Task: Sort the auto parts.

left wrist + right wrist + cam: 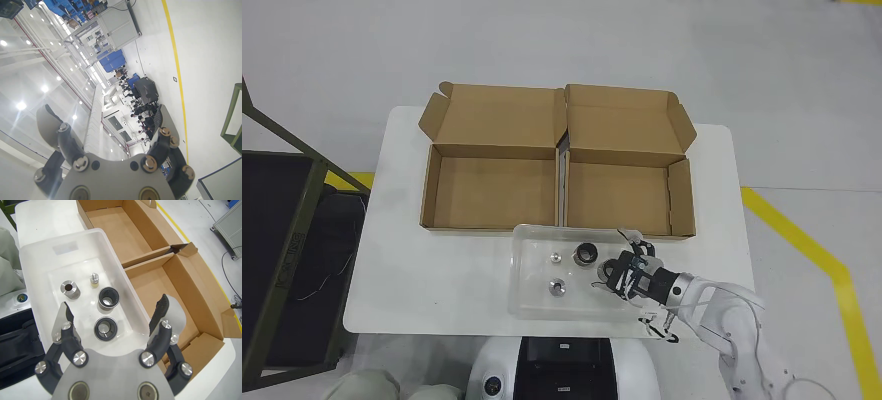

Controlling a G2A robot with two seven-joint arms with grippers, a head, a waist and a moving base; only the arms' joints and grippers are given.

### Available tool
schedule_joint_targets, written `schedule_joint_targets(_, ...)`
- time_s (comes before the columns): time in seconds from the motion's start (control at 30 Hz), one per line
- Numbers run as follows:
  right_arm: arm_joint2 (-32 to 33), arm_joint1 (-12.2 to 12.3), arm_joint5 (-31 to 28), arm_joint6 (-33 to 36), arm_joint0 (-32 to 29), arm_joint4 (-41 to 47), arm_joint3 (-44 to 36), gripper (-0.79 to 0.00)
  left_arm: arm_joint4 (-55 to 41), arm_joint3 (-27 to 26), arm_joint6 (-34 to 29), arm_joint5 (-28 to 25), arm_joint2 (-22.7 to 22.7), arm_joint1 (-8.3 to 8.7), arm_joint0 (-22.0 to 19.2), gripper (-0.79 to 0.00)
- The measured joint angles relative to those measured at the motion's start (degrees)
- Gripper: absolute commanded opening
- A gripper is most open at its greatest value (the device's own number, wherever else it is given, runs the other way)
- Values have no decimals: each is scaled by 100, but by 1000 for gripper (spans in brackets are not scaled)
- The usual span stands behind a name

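Note:
A clear plastic bin [532, 300] [113, 255] at the table's front holds several metal parts. Two dark sleeves stand upright, one [108, 298] farther in and one [105, 329] closest to my fingers. A silver cylinder with a centre hole [70, 289] [558, 289] and a small stud [94, 279] [555, 258] stand beside them. My right gripper [115, 308] [620, 273] hangs open above the bin's right end, over the nearer sleeve, holding nothing. My left gripper [103, 121] is open and empty, pointing about level out across the hall.
Two open cardboard boxes stand side by side behind the bin, the left box [489, 192] [121, 228] and the right box [619, 197] [170, 289], both without parts. Bare white table [402, 260] lies left of the bin.

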Motion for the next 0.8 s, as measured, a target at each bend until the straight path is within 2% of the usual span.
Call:
schedule_joint_targets(0.4, -8, 1, -10, 0, 1, -10, 1, 0, 0, 0, 0, 0, 0, 0, 0, 0)
schedule_joint_targets(0.57, -114, 61, -522, 220, 160, -163, 30, 0, 0, 0, 0, 0, 0, 0, 0, 0)
schedule_joint_targets(0.8, -66, 137, -1223, 982, 571, 136, 312, 0, 0, 0, 0, 0, 0, 0, 0, 0)
